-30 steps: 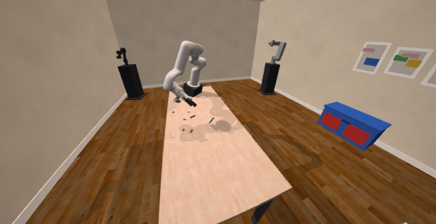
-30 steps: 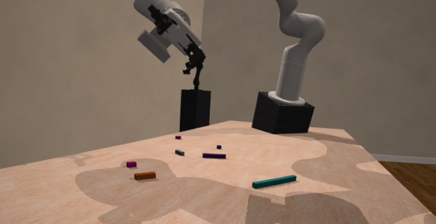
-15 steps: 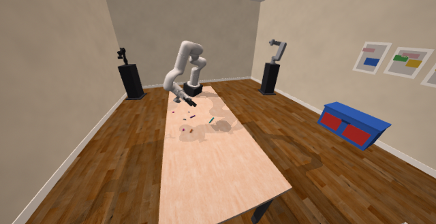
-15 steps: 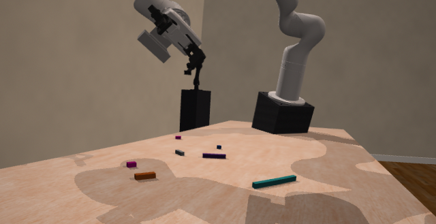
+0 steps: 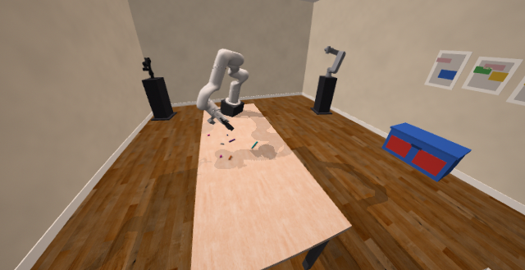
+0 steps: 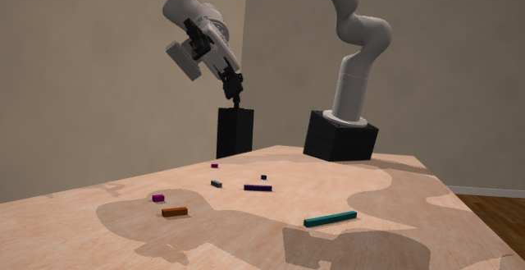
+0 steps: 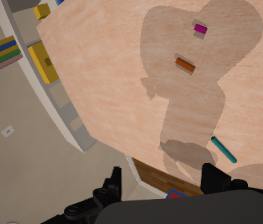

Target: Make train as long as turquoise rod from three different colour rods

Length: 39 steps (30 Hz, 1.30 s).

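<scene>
Lying flat, turquoise rod [image 6: 330,219] crosswise.

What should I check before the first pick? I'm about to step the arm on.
1. Gripper open and empty: ok.
2. Gripper well above the rods: ok.
3. Blue, grey and purple present, adding up to ten: ok.
4. Those three lying flat: ok.
5. Train begun: not ok, all three lie apart.
6. Purple in the wrist view: not ok; only magenta, orange and turquoise show.
</scene>
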Each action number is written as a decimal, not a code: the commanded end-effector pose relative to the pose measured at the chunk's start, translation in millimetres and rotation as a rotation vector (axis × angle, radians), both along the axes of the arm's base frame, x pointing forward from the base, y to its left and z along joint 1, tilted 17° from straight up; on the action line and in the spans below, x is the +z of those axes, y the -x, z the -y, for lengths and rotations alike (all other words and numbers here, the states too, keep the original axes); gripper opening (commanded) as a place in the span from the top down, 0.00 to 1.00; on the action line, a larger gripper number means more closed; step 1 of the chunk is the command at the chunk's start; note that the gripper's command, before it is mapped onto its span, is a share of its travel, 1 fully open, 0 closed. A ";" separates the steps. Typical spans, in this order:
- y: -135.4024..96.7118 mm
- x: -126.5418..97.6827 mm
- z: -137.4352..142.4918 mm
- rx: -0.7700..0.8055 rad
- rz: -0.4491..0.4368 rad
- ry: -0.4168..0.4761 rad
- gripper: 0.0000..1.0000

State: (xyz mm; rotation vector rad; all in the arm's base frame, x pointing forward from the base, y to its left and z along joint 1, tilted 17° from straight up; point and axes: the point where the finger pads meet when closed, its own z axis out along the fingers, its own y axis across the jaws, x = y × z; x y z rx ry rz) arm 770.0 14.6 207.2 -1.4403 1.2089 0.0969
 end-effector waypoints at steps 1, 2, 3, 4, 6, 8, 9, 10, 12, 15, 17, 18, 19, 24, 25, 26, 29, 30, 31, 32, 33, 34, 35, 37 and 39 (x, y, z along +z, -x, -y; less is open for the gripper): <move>15.8 -29.4 11.7 0.038 0.048 0.157 0.00; 19.0 -34.8 13.9 0.047 0.055 0.184 0.00; 19.0 -34.8 13.9 0.047 0.055 0.184 0.00; 19.0 -34.8 13.9 0.047 0.055 0.184 0.00; 31.2 -54.1 22.3 0.087 0.082 0.282 0.00; 37.0 -62.5 26.2 0.107 0.094 0.325 0.00; 40.5 -67.4 28.5 0.119 0.101 0.351 0.00; 44.1 -72.4 30.9 0.133 0.109 0.377 0.00; 51.3 -82.0 35.8 0.160 0.123 0.427 0.00; 62.4 -96.0 43.3 0.204 0.144 0.501 0.00; 70.0 -104.9 48.3 0.235 0.159 0.550 0.00; 73.9 -109.3 50.9 0.251 0.166 0.574 0.00; 76.7 -112.5 52.8 0.263 0.171 0.591 0.00; 94.0 -130.8 64.3 0.340 0.203 0.692 0.00; 96.4 -133.3 65.9 0.351 0.208 0.705 0.00; 99.9 -136.7 68.2 0.367 0.214 0.724 0.00; 112.3 -148.3 76.4 0.426 0.237 0.790 0.00; 116.3 -152.0 79.2 0.446 0.244 0.811 0.00; 118.2 -153.7 80.4 0.455 0.248 0.821 0.00; 118.2 -153.7 80.4 0.455 0.248 0.821 0.00; 128.5 -162.5 87.3 0.507 0.267 0.872 0.00; 132.0 -165.5 89.6 0.525 0.273 0.889 0.00; 135.4 -168.3 92.0 0.543 0.280 0.905 0.00; 139.4 -171.4 94.6 0.564 0.287 0.923 0.00; 151.6 -180.8 102.8 0.630 0.310 0.978 0.00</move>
